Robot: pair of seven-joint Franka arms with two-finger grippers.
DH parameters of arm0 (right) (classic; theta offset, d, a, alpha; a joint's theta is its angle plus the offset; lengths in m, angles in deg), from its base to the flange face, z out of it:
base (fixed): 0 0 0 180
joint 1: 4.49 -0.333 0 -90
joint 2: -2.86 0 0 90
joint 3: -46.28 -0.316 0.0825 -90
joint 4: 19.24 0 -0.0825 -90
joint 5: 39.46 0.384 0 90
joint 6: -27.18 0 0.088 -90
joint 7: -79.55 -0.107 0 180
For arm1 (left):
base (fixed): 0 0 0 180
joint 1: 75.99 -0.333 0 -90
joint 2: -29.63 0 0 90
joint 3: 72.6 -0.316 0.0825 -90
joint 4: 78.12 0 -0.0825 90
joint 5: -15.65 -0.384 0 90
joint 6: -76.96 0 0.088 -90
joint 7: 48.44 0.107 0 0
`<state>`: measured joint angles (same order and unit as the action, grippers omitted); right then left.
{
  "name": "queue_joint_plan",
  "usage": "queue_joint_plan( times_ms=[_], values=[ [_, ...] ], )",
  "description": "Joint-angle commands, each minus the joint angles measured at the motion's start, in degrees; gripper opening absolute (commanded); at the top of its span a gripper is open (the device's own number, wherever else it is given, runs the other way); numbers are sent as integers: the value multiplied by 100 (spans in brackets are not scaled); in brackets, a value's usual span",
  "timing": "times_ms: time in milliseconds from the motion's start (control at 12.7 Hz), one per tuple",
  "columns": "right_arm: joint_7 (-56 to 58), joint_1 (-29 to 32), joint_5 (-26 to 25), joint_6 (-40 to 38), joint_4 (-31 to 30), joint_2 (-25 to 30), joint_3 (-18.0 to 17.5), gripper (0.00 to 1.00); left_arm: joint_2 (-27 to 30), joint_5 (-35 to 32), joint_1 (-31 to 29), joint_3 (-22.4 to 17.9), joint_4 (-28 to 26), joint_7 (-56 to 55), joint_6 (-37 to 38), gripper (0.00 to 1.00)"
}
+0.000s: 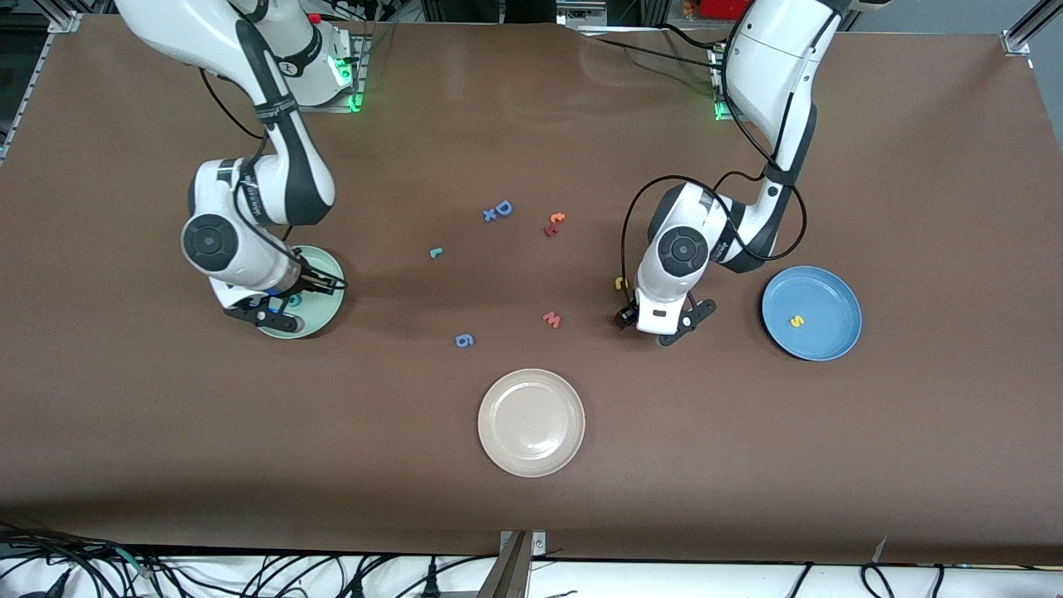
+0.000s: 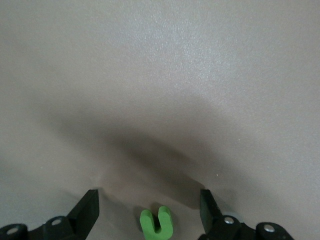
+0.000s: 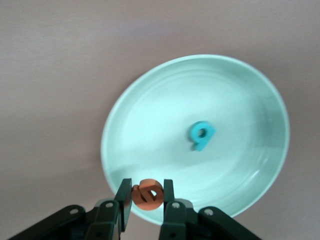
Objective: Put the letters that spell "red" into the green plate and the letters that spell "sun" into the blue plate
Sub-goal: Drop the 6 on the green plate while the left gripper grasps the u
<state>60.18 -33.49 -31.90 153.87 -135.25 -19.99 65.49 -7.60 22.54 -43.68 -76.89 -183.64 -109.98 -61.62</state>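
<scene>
Right hand (image 3: pixel 145 200): fingers clamped on the orange "e" (image 3: pixel 148 194), hanging over the rim of the green plate (image 3: pixel 150 125); teal "d" (image 3: pixel 201 134) lies inside that plate. Left hand (image 2: pixel 149 212): fingers spread wide, nothing gripped, low over the worktop (image 1: pixel 531 124) with the green "u" (image 2: pixel 155 226) lying between them. Blue plate (image 1: pixel 830 291) sits beside the left hand, yellow "s" (image 1: pixel 796 321) in it. Teal "r" (image 1: pixel 435 252) lies on the worktop between the two hands.

Desk (image 1: pixel 166 432) plain brown. Plates: mint green (image 3: pixel 165 110), bright blue (image 1: pixel 822 291), beige-white (image 1: pixel 531 394). Letters: teal d (image 3: pixel 201 135), orange e (image 3: pixel 148 194), teal r (image 1: pixel 436 252), green u (image 2: pixel 156 225), yellow s (image 1: pixel 796 321), yellow n (image 1: pixel 619 283), blue D (image 1: pixel 502 208), blue g (image 1: pixel 464 340), pinkish-red w (image 1: pixel 552 319), orange t (image 1: pixel 556 218). Arms white with black joints.
</scene>
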Motion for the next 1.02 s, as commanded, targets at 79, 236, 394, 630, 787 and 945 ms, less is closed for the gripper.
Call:
queue_joint_plan(
  times_ms=[79,236,394,630,787,945],
  values=[
    [301,35,8,75,-63,-368,-5,21,-65,190,126,-72,102,20,-12,85],
    [399,79,26,172,-72,-518,-5,24,-65,190,161,-63,102,11,-12,85],
    [347,79,61,164,-54,-545,-5,51,-65,190,205,-63,102,2,-12,85],
    [347,70,52,-221,86,-414,-14,99,-74,181,206,-63,93,46,-12,69],
    [181,26,70,-660,296,-221,-40,100,-83,172,206,-63,85,99,-12,47],
    [-581,-53,88,-1214,621,-159,-337,100,-83,146,206,-63,85,108,-12,32]
  ],
)
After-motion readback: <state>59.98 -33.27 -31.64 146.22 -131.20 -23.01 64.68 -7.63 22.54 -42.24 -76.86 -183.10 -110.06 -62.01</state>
